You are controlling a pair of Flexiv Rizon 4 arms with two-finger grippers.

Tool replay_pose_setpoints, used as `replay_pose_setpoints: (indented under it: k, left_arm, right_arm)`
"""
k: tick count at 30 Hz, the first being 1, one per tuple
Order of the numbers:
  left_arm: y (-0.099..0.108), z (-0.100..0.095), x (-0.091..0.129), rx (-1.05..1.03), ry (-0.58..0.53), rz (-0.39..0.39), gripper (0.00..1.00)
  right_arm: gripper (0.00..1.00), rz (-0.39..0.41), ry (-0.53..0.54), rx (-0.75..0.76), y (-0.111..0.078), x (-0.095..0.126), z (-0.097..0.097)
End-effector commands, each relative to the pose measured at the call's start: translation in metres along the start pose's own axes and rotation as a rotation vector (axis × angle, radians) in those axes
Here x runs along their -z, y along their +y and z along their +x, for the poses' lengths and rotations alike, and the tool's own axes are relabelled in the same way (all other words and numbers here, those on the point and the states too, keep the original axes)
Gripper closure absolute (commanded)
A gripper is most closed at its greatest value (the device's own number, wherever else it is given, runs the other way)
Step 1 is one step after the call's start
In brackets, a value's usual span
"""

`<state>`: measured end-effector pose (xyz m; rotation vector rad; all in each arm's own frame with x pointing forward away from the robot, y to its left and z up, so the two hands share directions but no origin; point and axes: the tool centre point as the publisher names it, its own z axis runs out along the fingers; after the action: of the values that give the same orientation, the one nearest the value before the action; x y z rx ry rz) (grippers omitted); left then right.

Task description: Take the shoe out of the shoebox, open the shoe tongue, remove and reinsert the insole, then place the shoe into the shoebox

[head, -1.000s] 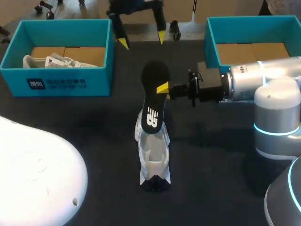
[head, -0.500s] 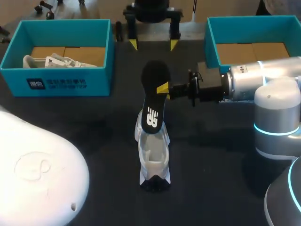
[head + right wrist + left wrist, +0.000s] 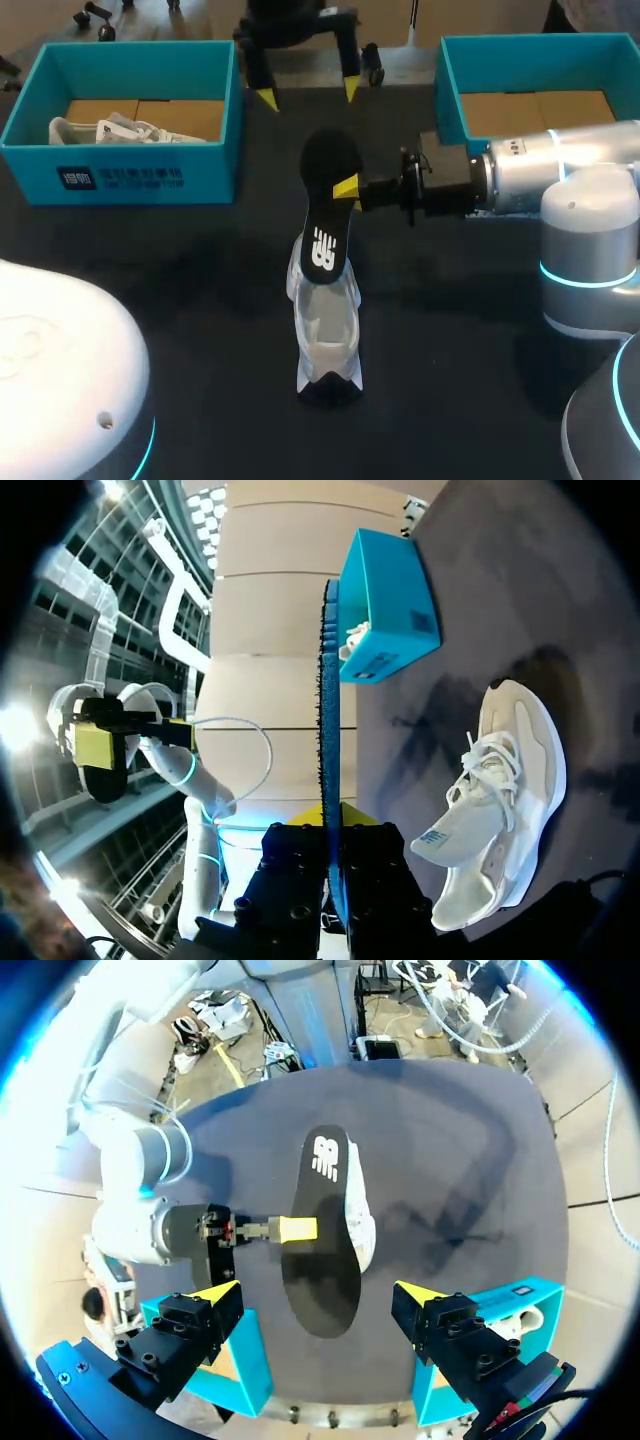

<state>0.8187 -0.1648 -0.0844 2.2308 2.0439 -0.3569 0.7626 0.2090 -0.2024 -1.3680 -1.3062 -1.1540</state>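
A white and grey shoe (image 3: 326,335) lies on the black table, toe towards the far edge. My right gripper (image 3: 347,188) is shut on the side edge of the black insole (image 3: 325,215). The insole's logo end is over the shoe's opening. In the right wrist view the insole (image 3: 329,700) stands edge-on between the right gripper (image 3: 333,818) fingers, with the shoe (image 3: 500,800) beside it. My left gripper (image 3: 308,92) hangs open above the table's far edge. In the left wrist view the left gripper (image 3: 318,1295) is empty and looks down on the insole (image 3: 322,1225) and shoe (image 3: 360,1215).
A teal shoebox (image 3: 140,175) at the far left holds another white shoe (image 3: 110,130). A second teal shoebox (image 3: 452,95) stands at the far right, behind my right arm (image 3: 520,180). The white housing of my left arm (image 3: 60,370) fills the near left corner.
My left gripper swung right and then back left over the far edge. The left arm's white housing shifted at the near left. The right gripper, the insole and the shoe stayed put.
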Motion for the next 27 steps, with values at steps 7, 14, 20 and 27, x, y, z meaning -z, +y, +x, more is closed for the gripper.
replay_pose_setpoints:
  k: [7,14,20,27]
  left_arm:
    - [-0.014,0.044,0.004,-0.047,-0.768,-0.090,0.00]
    - [-0.015,0.054,-0.002,-0.088,-0.961,-0.089,0.00]
    - [-0.018,0.061,-0.002,-0.120,-1.068,-0.084,0.00]
    - [-0.019,0.071,-0.005,-0.140,-1.154,-0.055,0.00]
  right_arm:
    - [1.00,-0.002,-0.004,-0.001,-0.001,-0.001,0.001]
    - [1.00,-0.002,-0.004,-0.001,-0.001,-0.001,0.001]
    - [1.00,-0.002,-0.004,-0.001,-0.001,-0.001,0.001]
    - [1.00,-0.002,-0.004,-0.001,-0.001,-0.001,0.001]
